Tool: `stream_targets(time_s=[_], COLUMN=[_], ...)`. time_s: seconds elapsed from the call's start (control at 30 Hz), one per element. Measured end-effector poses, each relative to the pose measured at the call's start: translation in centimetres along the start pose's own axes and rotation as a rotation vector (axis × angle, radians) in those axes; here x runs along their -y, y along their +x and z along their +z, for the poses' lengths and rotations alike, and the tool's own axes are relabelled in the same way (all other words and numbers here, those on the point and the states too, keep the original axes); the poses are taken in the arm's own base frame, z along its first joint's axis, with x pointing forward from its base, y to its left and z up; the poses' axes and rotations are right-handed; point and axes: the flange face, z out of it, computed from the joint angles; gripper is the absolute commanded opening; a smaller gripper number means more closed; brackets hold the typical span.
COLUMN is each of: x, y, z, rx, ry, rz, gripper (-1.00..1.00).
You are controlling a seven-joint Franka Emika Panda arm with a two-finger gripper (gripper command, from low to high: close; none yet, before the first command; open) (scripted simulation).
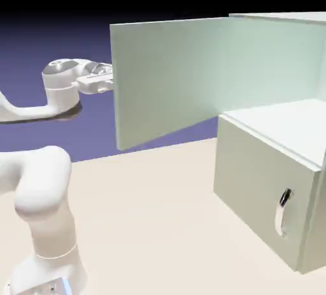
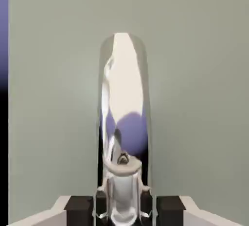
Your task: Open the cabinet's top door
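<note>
The pale grey-green cabinet [image 1: 267,179] stands at the right of the exterior view. Its top door [image 1: 169,77] is swung wide open toward the left, showing its inner face and the open upper compartment. My gripper [image 1: 108,82] is at the door's free edge, behind the panel, so its fingertips are hidden there. In the hand view the top door [image 2: 194,98] fills the picture and its long curved silver handle [image 2: 124,103] runs up the middle. My gripper [image 2: 124,205] is shut on that handle, whose base sits between the dark finger pads [image 2: 80,205].
The shorter lower panel [image 1: 255,185] is closed, with its small curved handle [image 1: 283,211] near the right. My white arm [image 1: 38,192] rises at the lower left and its forearm reaches toward the door's edge.
</note>
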Motion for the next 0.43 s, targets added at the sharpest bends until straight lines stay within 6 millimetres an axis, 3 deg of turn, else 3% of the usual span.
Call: stream_targets(time_s=[0.43], x=[-3.7], y=[3.7], z=[-9.9], rx=[0.188], ry=[0.188], rz=[0.000], gripper=[-1.00])
